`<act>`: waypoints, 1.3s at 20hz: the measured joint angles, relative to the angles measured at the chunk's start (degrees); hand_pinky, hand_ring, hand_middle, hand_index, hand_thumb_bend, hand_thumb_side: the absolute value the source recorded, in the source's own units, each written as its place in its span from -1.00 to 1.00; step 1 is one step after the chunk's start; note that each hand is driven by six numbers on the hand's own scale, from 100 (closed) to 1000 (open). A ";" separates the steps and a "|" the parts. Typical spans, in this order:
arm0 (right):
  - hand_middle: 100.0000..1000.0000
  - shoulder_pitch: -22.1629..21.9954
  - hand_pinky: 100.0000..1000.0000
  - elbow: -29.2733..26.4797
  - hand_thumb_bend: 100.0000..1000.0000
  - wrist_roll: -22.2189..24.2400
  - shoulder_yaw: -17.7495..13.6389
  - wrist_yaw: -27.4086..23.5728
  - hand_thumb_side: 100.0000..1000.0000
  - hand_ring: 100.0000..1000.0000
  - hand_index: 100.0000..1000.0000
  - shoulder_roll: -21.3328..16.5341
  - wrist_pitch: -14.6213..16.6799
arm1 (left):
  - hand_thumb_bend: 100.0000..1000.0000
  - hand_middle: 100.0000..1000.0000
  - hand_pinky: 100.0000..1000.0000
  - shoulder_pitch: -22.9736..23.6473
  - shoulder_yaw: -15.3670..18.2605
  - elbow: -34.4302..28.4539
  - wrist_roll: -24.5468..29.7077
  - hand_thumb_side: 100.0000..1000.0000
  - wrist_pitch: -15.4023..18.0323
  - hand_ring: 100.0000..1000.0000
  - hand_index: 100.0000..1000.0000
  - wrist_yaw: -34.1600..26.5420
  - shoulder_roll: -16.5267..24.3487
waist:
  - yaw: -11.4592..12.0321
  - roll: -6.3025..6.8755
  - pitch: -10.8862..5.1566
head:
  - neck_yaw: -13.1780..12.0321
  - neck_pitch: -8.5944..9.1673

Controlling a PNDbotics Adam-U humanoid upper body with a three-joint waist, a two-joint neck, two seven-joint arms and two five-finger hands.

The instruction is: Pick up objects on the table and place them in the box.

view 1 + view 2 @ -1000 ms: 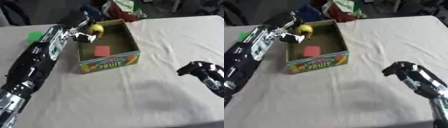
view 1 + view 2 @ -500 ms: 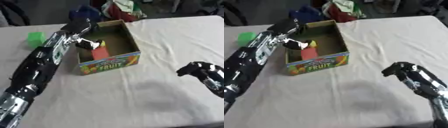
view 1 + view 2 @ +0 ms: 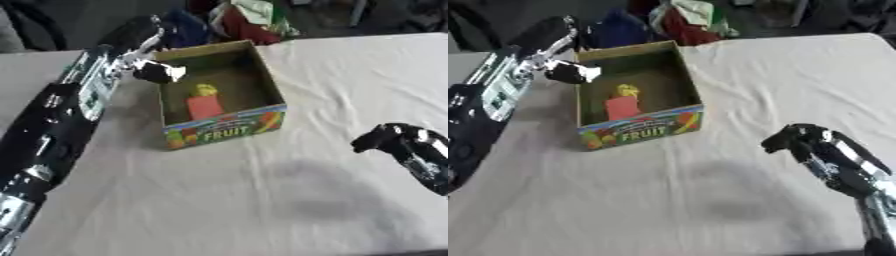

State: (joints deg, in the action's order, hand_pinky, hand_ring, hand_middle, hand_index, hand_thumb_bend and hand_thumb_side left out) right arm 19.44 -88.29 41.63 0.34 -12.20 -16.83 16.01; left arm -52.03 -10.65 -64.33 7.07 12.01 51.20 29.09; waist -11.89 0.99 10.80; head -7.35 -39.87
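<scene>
Box (image 3: 223,127) held red block (image 3: 204,106) and yellow item (image 3: 205,90).
Left hand (image 3: 157,72) released at its 10 o'clock; right hand (image 3: 794,139) open empty.

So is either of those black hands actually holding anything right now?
Nothing visible. The left hand hangs by the cardboard fruit box's left wall, fingers blurred; the right hand is open, empty, over the white tablecloth.

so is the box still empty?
No, the box holds a red block and a small yellow thing.
</scene>
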 measured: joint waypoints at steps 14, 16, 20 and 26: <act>0.09 -0.32 0.40 0.05 -1.00 -0.34 -0.33 0.21 0.08 0.43 0.25 -0.11 0.11 | -0.14 0.41 0.41 3.23 5.24 3.44 2.20 -0.06 -1.71 0.35 0.74 1.09 10.89 | 0.53 0.30 0.10 | 0.93 0.22; 0.09 -0.32 0.40 0.08 -1.00 -0.35 -0.33 0.44 0.09 0.43 0.25 -0.11 0.12 | -0.09 0.44 0.44 3.72 5.60 4.41 2.18 -0.04 -1.12 0.38 0.76 1.50 11.71 | 0.35 0.30 0.39 | 0.79 0.23; 0.09 -0.30 0.40 0.16 -1.00 -0.38 -0.33 0.68 0.10 0.43 0.25 -0.11 0.16 | 0.03 0.45 0.46 4.25 6.27 4.94 2.87 -0.07 0.45 0.40 0.76 2.00 13.40 | -0.23 0.35 1.26 | 0.65 0.66; 0.09 -0.19 0.41 0.17 -1.00 -0.59 -0.35 1.14 0.13 0.43 0.25 -0.12 0.37 | 0.23 0.45 0.47 4.86 7.15 6.22 4.75 0.08 2.33 0.42 0.77 2.69 15.86 | -1.57 0.75 2.32 | 0.65 1.18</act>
State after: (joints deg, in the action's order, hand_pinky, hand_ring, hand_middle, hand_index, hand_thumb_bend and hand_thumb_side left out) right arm 19.25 -88.12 41.04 -0.01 -11.06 -16.95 16.38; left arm -47.17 -3.50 -58.11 11.82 14.34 53.89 44.96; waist -13.46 1.73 13.12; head -6.70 -38.69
